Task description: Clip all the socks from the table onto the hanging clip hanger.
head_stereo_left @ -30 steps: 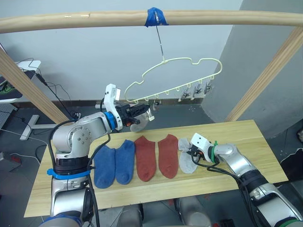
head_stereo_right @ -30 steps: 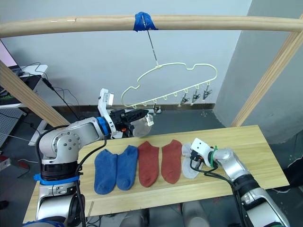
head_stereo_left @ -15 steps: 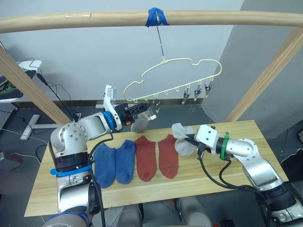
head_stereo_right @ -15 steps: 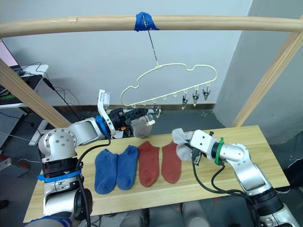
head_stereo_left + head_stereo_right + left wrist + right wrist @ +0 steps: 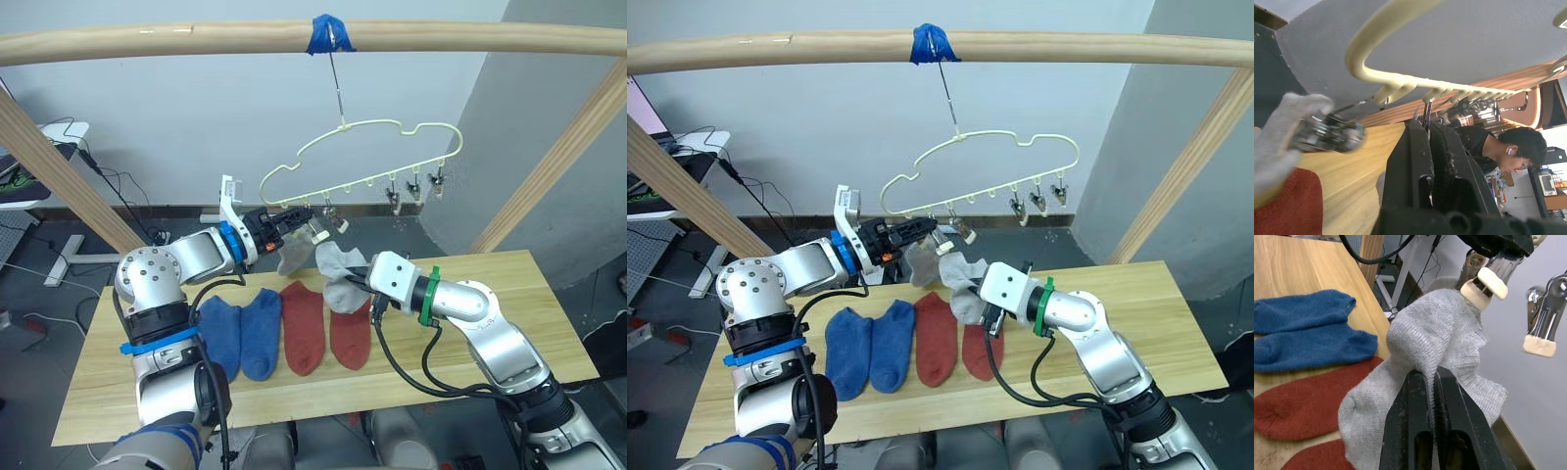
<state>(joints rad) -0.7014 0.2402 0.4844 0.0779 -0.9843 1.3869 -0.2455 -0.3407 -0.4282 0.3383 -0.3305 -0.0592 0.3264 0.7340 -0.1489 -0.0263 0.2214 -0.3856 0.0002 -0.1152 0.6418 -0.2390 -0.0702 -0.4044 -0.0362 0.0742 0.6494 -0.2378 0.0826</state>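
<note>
**Grey sock raised to the hanger's clips**

The clip hanger [image 5: 377, 162] hangs by its hook from a round wooden rail [image 5: 196, 41], where a bit of blue tape [image 5: 328, 34] marks the spot. Below the hanger, the right gripper [image 5: 1431, 382] has its two black fingers pressed together on a light grey sock [image 5: 1449, 352], pinching a fold of the fabric, and holds it in the air just under the hanger's left end, close to a metal clip [image 5: 1488, 278] with a cream pad.

The left gripper [image 5: 294, 217] reaches in from the left at the same end of the hanger, its fingers closed on one of the clips there. A second grey sock [image 5: 292, 257] dangles just below it.

Under the hanger, on the table [image 5: 490, 294], four socks lie side by side: two blue socks [image 5: 240, 331] at the left and two red socks [image 5: 323, 328] next to them (the right red one partly behind the raised sock).

Three more clips [image 5: 416, 188] hang free at the hanger's right end.
</note>
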